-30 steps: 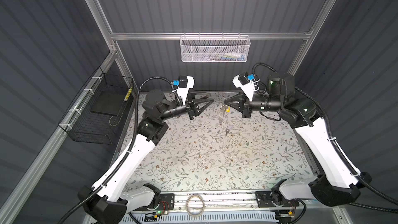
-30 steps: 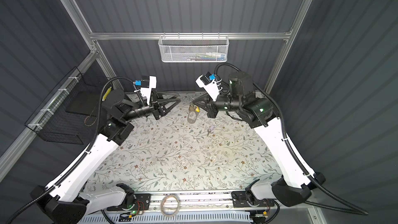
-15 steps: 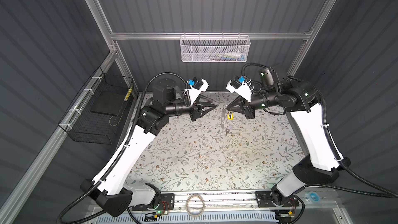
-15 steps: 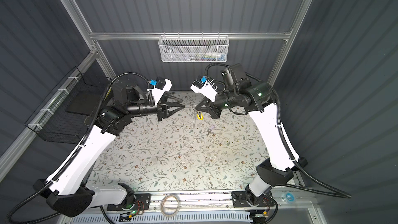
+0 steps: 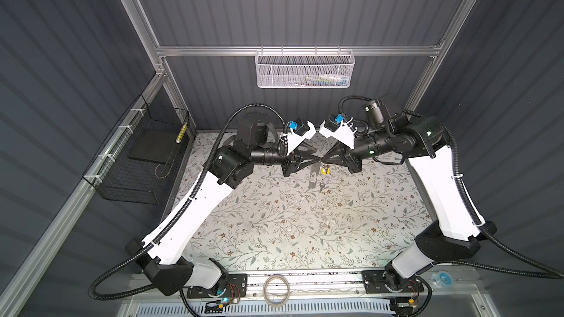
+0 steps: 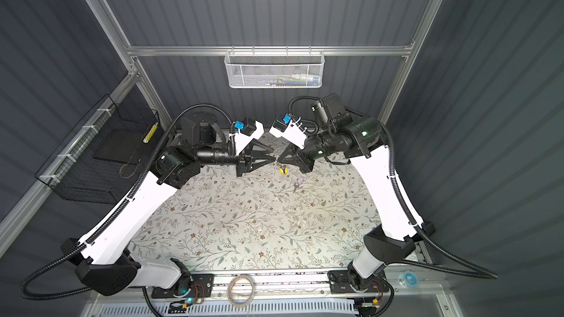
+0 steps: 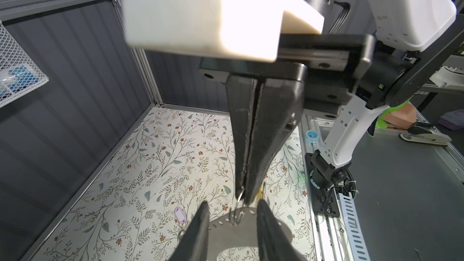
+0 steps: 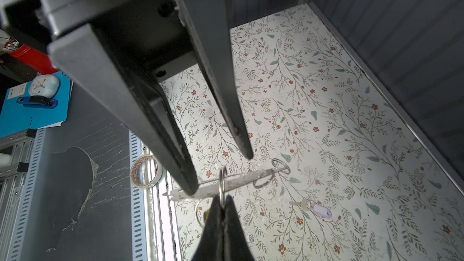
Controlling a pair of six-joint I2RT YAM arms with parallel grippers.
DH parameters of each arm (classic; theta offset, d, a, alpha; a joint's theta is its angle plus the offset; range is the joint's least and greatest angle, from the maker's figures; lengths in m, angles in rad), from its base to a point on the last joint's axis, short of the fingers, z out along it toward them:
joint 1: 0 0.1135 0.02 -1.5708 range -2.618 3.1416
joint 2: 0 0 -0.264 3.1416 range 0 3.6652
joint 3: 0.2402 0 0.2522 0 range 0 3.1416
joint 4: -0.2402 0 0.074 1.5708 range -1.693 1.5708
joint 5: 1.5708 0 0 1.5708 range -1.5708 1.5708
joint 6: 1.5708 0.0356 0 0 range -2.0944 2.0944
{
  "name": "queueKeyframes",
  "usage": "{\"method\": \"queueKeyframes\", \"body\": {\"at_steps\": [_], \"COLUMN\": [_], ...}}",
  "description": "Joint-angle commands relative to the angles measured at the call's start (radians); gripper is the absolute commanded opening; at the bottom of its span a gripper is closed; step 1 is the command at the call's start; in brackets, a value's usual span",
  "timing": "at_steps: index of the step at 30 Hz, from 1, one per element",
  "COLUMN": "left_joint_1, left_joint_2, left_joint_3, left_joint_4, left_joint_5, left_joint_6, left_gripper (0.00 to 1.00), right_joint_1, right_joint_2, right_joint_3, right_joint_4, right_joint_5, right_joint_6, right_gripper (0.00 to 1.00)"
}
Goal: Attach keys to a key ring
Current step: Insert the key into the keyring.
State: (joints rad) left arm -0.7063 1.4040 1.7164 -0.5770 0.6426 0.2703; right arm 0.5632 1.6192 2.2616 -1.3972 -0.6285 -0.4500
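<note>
Key ring [image 8: 221, 184] threading in hand, by the look of it, with one key apparently on and one to go; left arm [image 5: 195, 208] and right arm [image 5: 442, 196] both raised above the floral mat [image 5: 274, 224], noses together; right gripper [image 7: 245, 194] clenched, grasping the key ring edge-on at its very tips; left gripper [image 8: 219, 174] released, fingers [image 8: 226, 111] parted either side of that ring and gripping nothing; slim silvery strip [image 8: 241, 178] with two smaller rings crossing between the left fingers, nature unclear; yellow key [image 5: 326, 171] dangling just beneath the right fingertips, seemingly hung from the ring; lilac key [image 8: 320, 209] flat on the mat, well below and beyond both sets of fingertips, untouched; next move, probably: closing the left fingers on the ring to steady or pry it, calling for fine alignment and a gentle squeeze, so as not to knock it from the right pinch; against a second ago: gripper tips then well apart, now almost touching; lilac key unmoved
</note>
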Motion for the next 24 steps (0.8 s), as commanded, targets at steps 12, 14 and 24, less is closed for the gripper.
{"method": "queueKeyframes", "body": {"at_steps": [12,14,24], "left_joint_1": [-0.002,-0.002,-0.002], "left_joint_2": [0.037,0.042,0.034], "left_joint_3": [0.048,0.051,0.030], "left_joint_4": [-0.061,-0.068,-0.055], "left_joint_5": [0.038,0.041,0.060], "left_joint_6": [0.051,0.053,0.049], "left_gripper": [0.28,0.27,0.14], "right_joint_1": [-0.003,-0.003,-0.003], "right_joint_2": [-0.022,-0.021,-0.015], "right_joint_3": [0.007,0.008,0.007], "right_joint_4": [0.002,0.003,0.004], "right_joint_5": [-0.066,-0.066,-0.074], "right_joint_6": [-0.011,-0.009,-0.008], "right_gripper": [0.00,0.00,0.00]}}
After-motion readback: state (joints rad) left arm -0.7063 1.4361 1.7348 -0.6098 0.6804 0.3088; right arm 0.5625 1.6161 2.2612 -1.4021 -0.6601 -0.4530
